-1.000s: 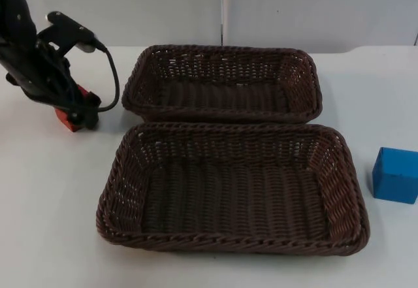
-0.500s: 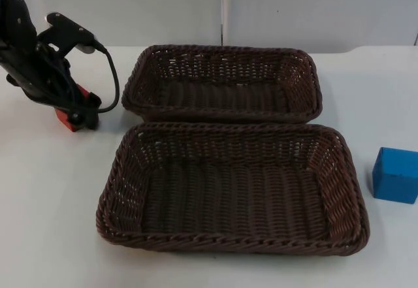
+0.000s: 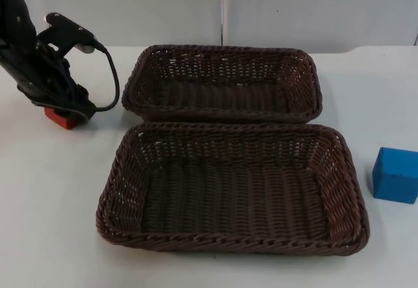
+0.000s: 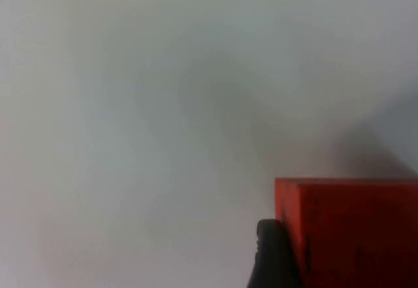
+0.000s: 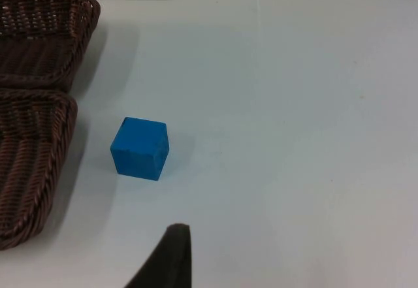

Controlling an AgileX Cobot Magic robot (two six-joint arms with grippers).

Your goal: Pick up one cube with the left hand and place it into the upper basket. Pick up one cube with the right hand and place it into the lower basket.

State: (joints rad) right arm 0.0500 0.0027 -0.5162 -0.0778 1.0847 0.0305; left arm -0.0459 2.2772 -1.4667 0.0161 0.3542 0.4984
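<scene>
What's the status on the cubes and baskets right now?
Left gripper down on red cube, beside upper basket. Blue cube on table beside lower basket. Both baskets empty. Nothing in the way.

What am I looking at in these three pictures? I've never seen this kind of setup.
It is a two-armed robot at a white table. One picture comes from a fixed camera looking down on the table; the other two come from cameras on each arm's wrist. On the table stand two brown woven baskets, the upper basket behind the lower basket, both with nothing in them. The left gripper is down at a red cube left of the baskets; its wrist camera shows a black fingertip against the cube's side. A blue cube sits alone right of the lower basket; the right wrist camera looks at it from a distance, so that arm seems to be waiting.
</scene>
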